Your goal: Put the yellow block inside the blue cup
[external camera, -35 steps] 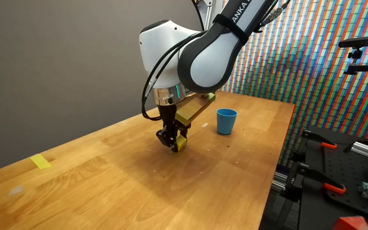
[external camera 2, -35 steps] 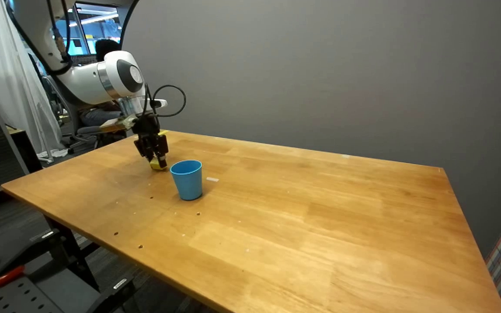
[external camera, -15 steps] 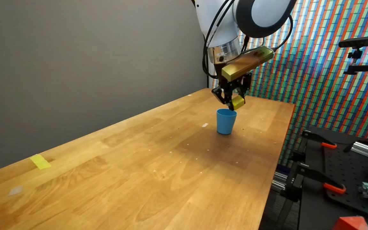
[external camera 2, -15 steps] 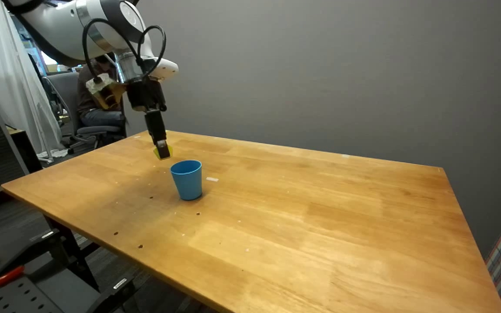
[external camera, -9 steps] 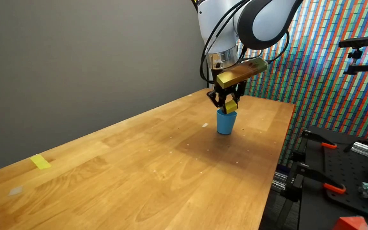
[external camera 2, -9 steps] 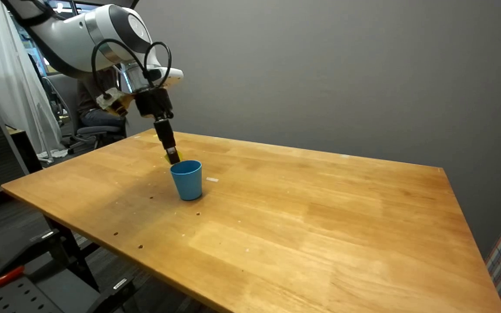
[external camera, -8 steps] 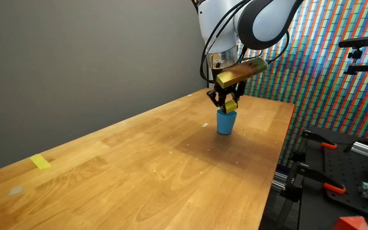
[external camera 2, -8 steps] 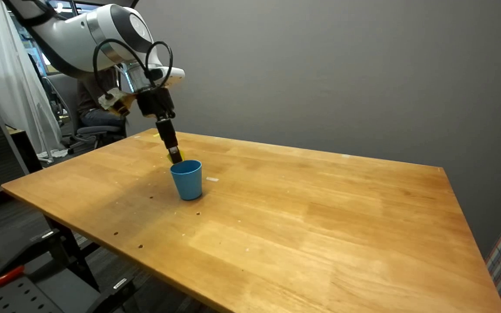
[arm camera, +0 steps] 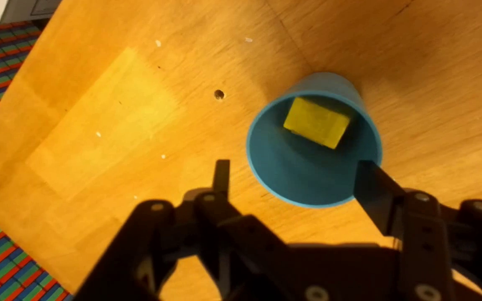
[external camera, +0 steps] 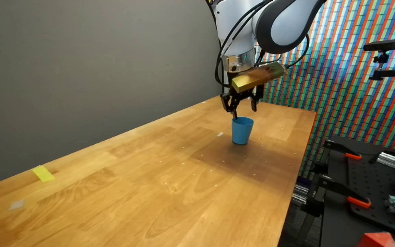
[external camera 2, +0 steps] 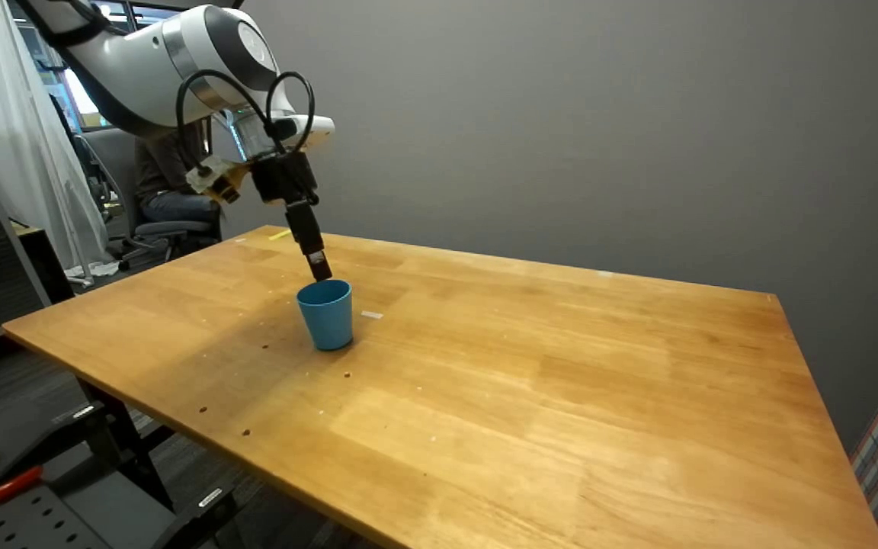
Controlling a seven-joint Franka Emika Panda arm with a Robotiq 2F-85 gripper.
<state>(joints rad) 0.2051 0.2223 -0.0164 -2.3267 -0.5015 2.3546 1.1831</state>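
Note:
The blue cup stands upright on the wooden table in both exterior views (external camera: pixel 242 132) (external camera 2: pixel 326 320). In the wrist view the blue cup (arm camera: pixel 308 182) is seen from above. The yellow block (arm camera: pixel 317 122) lies tilted inside it, against the far wall; it is hidden in both exterior views. My gripper (external camera: pixel 245 114) is open and empty just above the cup's rim, also in an exterior view (external camera 2: pixel 322 273). In the wrist view my gripper (arm camera: pixel 294 165) has its fingers wide apart, one overlapping the cup's rim and one outside it; I cannot tell whether they touch.
The wooden table (external camera: pixel 142 192) carries a flat yellow tape strip (external camera: pixel 43 173) near its wall-side edge. A grey wall (external camera: pixel 98 75) runs along that edge. A black side table (external camera: pixel 341 219) with orange-tipped clamps stands beyond the opposite edge.
The gripper carried the yellow block from the table to over the cup, then opened and let it go. The block is now in the cup. The cup has shifted very slightly.

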